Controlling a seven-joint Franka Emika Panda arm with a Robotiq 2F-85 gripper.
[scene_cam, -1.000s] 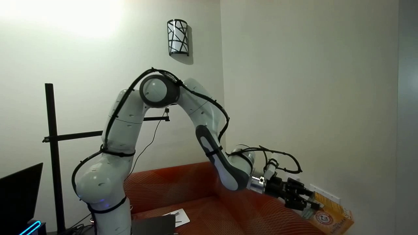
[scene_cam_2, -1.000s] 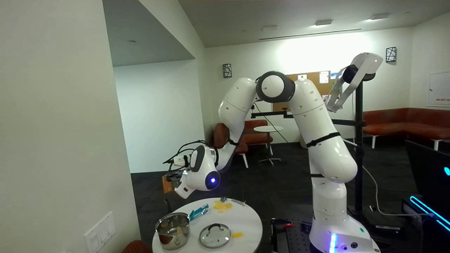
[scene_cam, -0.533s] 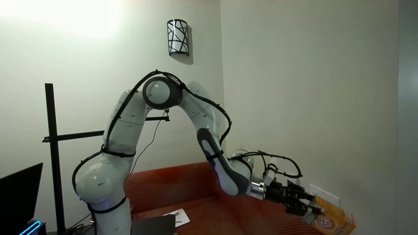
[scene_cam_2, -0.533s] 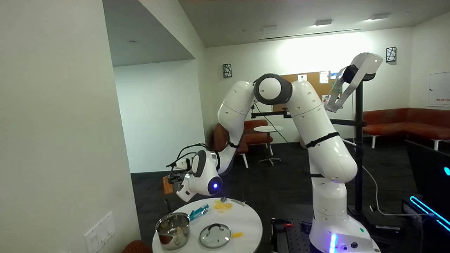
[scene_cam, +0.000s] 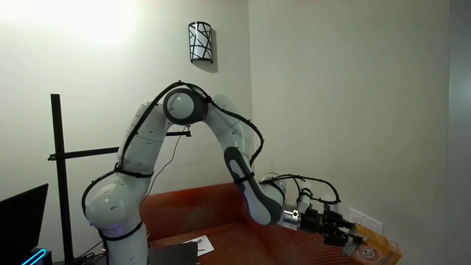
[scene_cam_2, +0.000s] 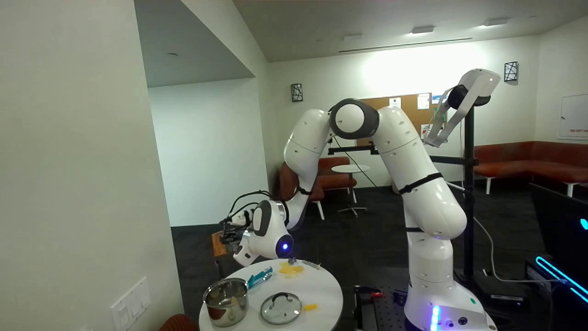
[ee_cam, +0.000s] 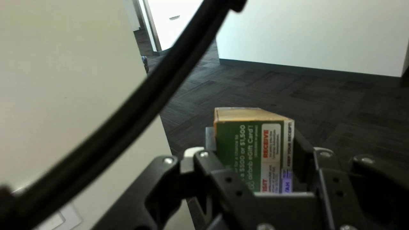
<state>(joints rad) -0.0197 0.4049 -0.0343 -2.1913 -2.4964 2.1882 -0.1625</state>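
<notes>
My gripper (scene_cam: 354, 233) is shut on an orange box (scene_cam: 381, 247) with a red round logo, held by one end. The box slants downward away from the fingers in that exterior view. In the wrist view my gripper (ee_cam: 254, 153) has a finger on each side of the box (ee_cam: 244, 137). Its green end, with white and red print, faces the camera. In an exterior view my gripper (scene_cam_2: 232, 235) is partly hidden by the wrist, and only part of the box (scene_cam_2: 218, 243) shows. The box is in the air, beyond the round table's edge.
A white round table (scene_cam_2: 324, 285) bears a steel pot (scene_cam_2: 229, 312), a glass lid (scene_cam_2: 281, 310), a teal packet (scene_cam_2: 260, 277) and yellow pieces (scene_cam_2: 290, 269). A wall with a switch plate (scene_cam_2: 131, 303) stands near. A red sofa (scene_cam: 206, 206) is behind the arm. A black cable (ee_cam: 127, 118) crosses the wrist view.
The arm has sunk a little. My gripper and the box have moved slightly down, and slightly right in an exterior view. The box stays gripped. The things on the table have not moved.
</notes>
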